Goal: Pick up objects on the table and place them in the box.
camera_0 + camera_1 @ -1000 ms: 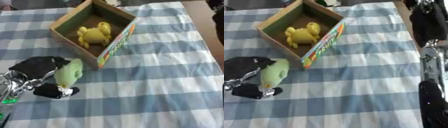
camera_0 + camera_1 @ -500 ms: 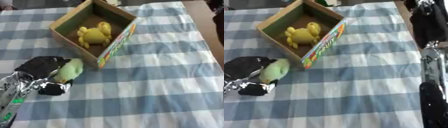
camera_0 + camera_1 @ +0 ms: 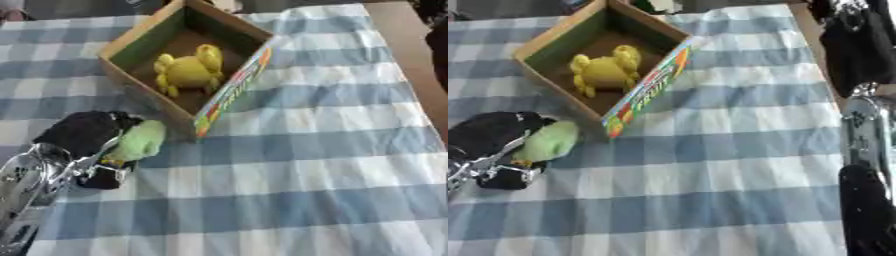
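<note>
Left hand (image 3: 83,142) curled round a pale green soft toy (image 3: 138,141) at the near left of the blue-and-white checked tablecloth (image 3: 306,150), black fingers over the top and a thumb part below, toy pinched between them and lying just beside the near corner of the cardboard box (image 3: 229,95). Inside the box, already resting on its brown floor, a yellow plush figure (image 3: 187,71). Green toy looks light and squashy, probably plush or foam: likely to give under the fingers rather than slip, not likely to break, and safe to drop a short way. Rounded and longish in shape, so best taken across the middle of its body, where fingers and thumb can close from opposite sides; a hold near either tapered end would probably let it swing or squeeze out. Whether the toy is clear of the cloth or resting on it cannot be told. Box wall beside it stands higher than the toy, so a lift over the rim seems called for before release. Right arm (image 3: 868,150) visible at the right edge of the right eye view, silver and black; hand itself not to be made out, so open or closed cannot be told.
</note>
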### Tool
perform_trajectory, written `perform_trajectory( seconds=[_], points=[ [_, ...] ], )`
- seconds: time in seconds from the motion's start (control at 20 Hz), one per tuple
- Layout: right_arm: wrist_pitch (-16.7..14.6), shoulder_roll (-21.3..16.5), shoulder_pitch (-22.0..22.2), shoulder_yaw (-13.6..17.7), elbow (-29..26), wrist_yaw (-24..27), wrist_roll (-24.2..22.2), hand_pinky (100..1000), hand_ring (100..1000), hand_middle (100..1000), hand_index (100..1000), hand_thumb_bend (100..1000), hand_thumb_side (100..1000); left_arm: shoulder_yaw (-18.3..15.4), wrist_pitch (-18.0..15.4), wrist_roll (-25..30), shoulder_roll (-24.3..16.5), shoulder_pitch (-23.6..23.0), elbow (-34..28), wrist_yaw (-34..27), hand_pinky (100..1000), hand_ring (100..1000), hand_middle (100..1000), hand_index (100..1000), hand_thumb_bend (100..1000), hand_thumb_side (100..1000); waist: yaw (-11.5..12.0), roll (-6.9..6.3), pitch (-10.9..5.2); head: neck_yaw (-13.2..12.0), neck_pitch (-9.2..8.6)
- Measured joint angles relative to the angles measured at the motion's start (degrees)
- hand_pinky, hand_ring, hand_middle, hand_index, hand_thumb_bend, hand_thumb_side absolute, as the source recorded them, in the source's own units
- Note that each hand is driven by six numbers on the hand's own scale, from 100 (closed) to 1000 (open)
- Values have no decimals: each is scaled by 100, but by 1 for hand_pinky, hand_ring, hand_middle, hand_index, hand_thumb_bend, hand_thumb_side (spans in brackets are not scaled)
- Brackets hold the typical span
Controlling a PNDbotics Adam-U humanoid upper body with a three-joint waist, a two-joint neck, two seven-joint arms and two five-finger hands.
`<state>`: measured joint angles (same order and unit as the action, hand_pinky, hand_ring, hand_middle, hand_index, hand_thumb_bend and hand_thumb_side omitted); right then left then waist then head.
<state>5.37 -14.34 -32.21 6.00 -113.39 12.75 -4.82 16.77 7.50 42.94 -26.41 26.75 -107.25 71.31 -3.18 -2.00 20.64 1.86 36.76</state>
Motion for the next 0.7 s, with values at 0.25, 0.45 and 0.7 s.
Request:
perform_trajectory(
  seconds=[0.25, 0.45, 0.7],
  points=[
    [13, 1, 43, 1, 0, 0, -11, 851, 806, 477, 828, 100, 478, -3, -13, 40, -24, 7, -156, -27, 487, 699, 629, 809, 100, 247, 13, 1, -15, 3, -2],
    [24, 2, 49, 2, -1, -1, -17, 851, 806, 477, 828, 100, 479, -42, -95, 209, -158, 110, -453, -160, 480, 695, 627, 805, 100, 247, 42, -1, -38, 12, -2],
    [36, 2, 64, 4, -1, -2, -7, 851, 806, 478, 828, 100, 480, -146, -297, 235, -406, 383, -606, -421, 480, 696, 627, 801, 100, 248, 63, -10, -70, 33, -1]
  ],
)
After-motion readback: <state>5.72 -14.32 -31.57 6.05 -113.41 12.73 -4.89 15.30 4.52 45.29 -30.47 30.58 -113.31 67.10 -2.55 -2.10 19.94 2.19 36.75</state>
